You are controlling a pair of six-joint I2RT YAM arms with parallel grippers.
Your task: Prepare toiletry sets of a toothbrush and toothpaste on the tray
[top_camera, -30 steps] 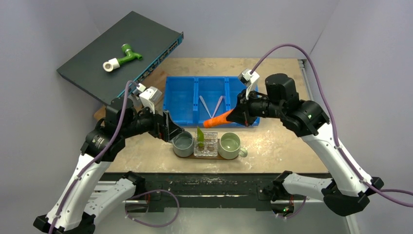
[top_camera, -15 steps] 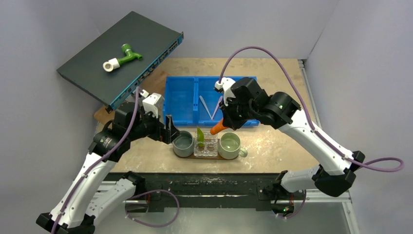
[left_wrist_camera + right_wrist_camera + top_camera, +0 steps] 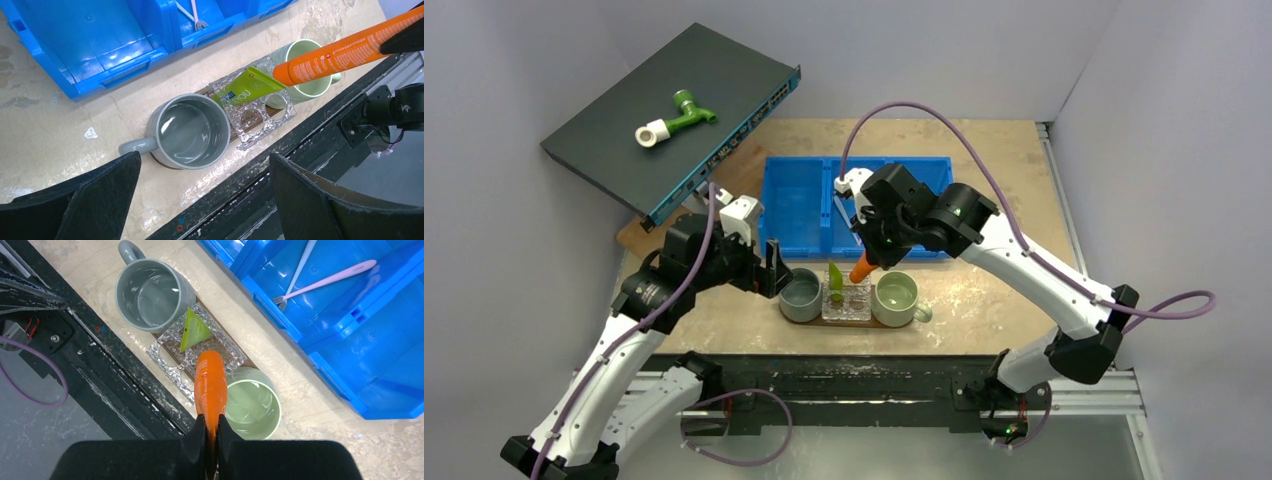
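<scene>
My right gripper (image 3: 210, 432) is shut on the flat end of the orange tube (image 3: 210, 385). The tube's cap points down at the clear glass holder (image 3: 170, 352) between two mugs on the dark-brown tray (image 3: 160, 162). The lime-green tube (image 3: 193, 329) stands tilted in that holder. A pink toothbrush (image 3: 330, 277) and a white one (image 3: 302, 265) lie crossed in the blue bin (image 3: 794, 200). Left of the grey mug (image 3: 190, 130), my left gripper (image 3: 774, 268) hangs wide open with nothing in it.
A pale green mug (image 3: 896, 297) stands at the tray's right end. At the back left a dark network switch (image 3: 674, 110) rests tilted, carrying a green-and-white pipe fitting (image 3: 674, 117). The black front rail (image 3: 844, 370) runs just in front of the tray.
My right arm has swung left and down, carrying the orange tube from the bin's front edge to over the glass holder. The left gripper lowered slightly, still open.
</scene>
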